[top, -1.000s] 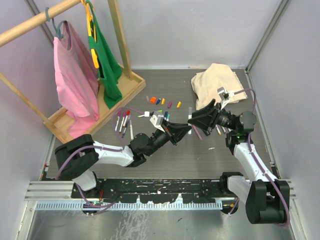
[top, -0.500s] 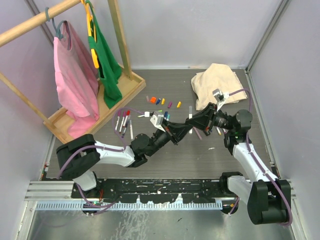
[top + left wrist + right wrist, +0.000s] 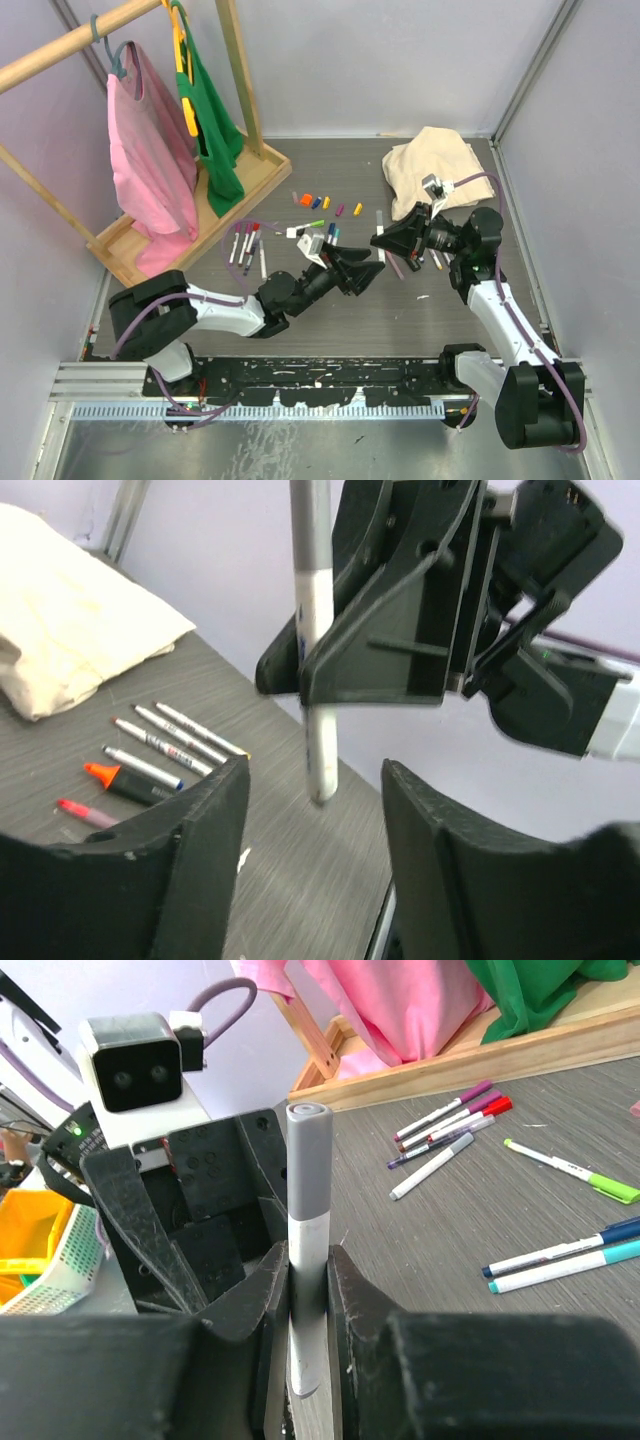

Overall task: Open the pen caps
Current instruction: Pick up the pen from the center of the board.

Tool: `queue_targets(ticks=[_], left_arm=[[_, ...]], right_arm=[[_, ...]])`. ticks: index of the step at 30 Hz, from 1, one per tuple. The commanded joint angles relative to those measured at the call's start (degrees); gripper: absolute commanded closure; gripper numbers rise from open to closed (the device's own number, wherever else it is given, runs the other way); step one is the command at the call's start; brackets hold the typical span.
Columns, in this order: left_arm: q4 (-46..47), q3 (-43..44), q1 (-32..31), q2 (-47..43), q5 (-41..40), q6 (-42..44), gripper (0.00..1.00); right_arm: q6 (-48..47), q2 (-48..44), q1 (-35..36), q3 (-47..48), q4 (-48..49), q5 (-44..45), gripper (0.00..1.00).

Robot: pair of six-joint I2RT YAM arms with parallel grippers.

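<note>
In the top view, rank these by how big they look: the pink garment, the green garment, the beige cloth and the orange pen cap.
1. pink garment
2. green garment and beige cloth: too alike to rank
3. orange pen cap

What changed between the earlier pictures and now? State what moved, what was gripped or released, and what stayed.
The left fingers opened, releasing the grey-capped pen. The right fingers closed on that pen. The loose pens on the table and the cream cloth stayed put.
</note>
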Motion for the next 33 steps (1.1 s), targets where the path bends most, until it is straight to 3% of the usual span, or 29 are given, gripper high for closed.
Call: queue_targets(ticks=[1,5,9,11,14,16,22,28,33], left_arm=[[2.1,-4.0,-0.3,-4.6,0.8,1.7,0.39],[-2.0,-6.8,0.0,-10.0,2.2,6.4,0.2],[-22.7,-2.9,1.7,-18.6,7.2,9.1,0.11],[-33.7,0.4,1.9,-22.8,7.0,11.4,0.02],[-40.7,2.3,3.0,-25.9,5.7,12.1,0.02],[-41.6,2.5,4.5,-27.4,6.5,10.7,0.02],[-40.3,6.0,12.4,-26.7,20.0,-0.1,0.02],[-34.1,10.0,14.0,-21.4,24.9,-5.7,0.02],[-31.7,13.8,15.0,-15.2,27.5,-9.9,0.16]], right_arm=[[-8.6,-0.5,0.2,5.0,-9.9,-0.8,0.99],[-16.1,0.3,0.2,8.1,-19.4,-2.9,0.99],[-23.7,1.6,0.2,11.3,-29.3,-4.9,0.98],[-26.9,2.0,0.2,12.5,-33.1,-5.6,0.98],[-29.7,2.1,0.2,13.3,-35.7,-6.4,0.98],[-30.5,1.9,0.2,13.3,-36.1,-6.6,0.98],[-32.3,2.0,0.1,13.6,-37.7,-7.9,0.98],[-33.2,2.3,0.2,13.8,-38.7,-8.0,0.98],[-33.4,2.5,0.2,14.0,-39.0,-8.4,0.98]])
